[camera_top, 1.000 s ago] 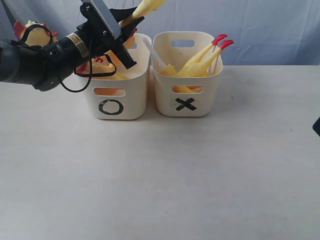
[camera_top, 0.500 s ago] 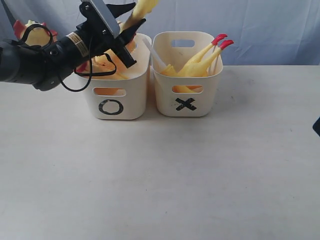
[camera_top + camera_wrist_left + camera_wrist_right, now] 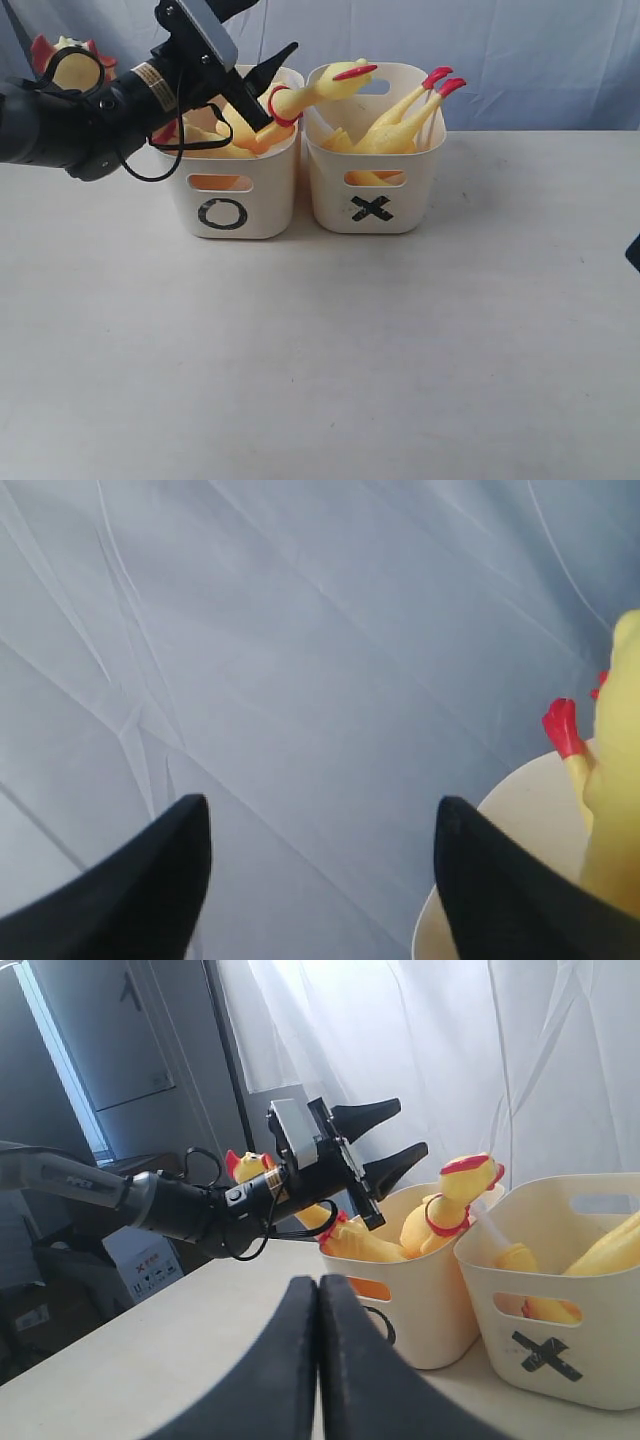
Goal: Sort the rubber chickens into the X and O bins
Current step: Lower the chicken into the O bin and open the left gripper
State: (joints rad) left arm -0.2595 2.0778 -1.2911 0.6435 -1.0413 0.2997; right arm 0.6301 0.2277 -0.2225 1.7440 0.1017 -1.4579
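The left pincer [image 3: 320, 815] is spread wide with nothing between its fingers, and it hangs just above the O bin [image 3: 270, 195]. The right pincer [image 3: 318, 1295] is pressed together and empty, over the table [image 3: 320, 350].

One rubber chicken [image 3: 305, 93] lies slanted in the O bin, its head raised over the rim toward the X bin [image 3: 420, 190]. More yellow bodies lie under it, but how many I cannot tell. In the X bin one pair of red feet [image 3: 442, 80] points up and to the right. Another chicken head [image 3: 68, 62] shows behind the left arm [image 3: 60, 125]. The two bins stand side by side.
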